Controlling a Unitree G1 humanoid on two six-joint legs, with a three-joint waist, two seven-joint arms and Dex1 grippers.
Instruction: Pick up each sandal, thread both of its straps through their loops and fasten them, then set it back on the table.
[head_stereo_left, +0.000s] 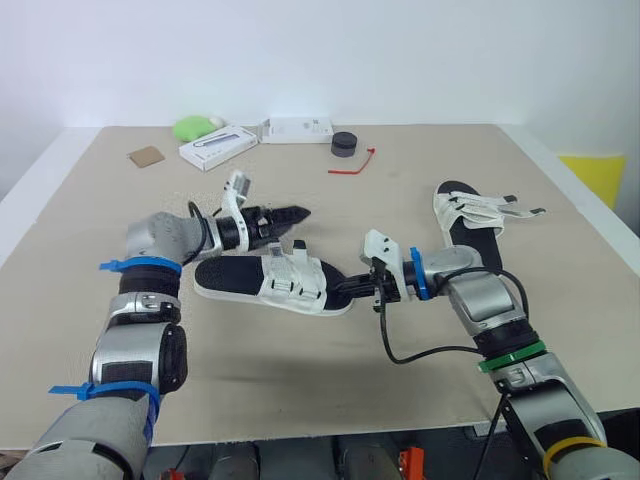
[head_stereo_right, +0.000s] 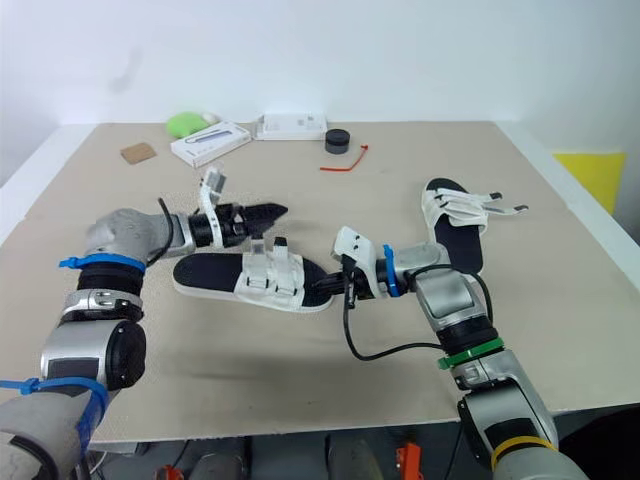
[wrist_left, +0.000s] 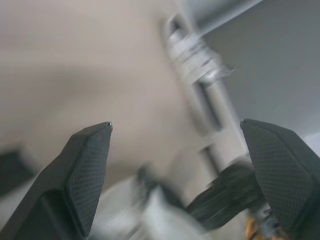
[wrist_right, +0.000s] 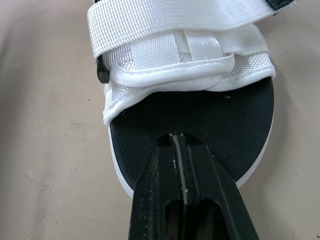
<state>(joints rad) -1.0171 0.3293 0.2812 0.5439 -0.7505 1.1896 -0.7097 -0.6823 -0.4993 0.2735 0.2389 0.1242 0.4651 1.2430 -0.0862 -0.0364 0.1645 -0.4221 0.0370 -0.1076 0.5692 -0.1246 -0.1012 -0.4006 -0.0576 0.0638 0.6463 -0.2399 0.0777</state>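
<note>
My right pincer (wrist_right: 178, 138) is closed, its two fingers pressed flat together with nothing between them, tips resting on the black footbed at one end of the near sandal (head_stereo_left: 268, 281). That sandal lies flat on the table (head_stereo_left: 300, 380) at the middle, white straps across its top. My left pincer (head_stereo_left: 296, 214) hangs just above the sandal's far edge, fingers (wrist_left: 85, 170) spread wide and holding nothing. The far sandal (head_stereo_left: 468, 216) lies well apart to my right, strap ends sticking out sideways. Along the table's back edge sit a green lump (head_stereo_left: 193, 126), two white boxes (head_stereo_left: 218, 146), a black puck (head_stereo_left: 344, 144) and a red tie (head_stereo_left: 354, 165)
</note>
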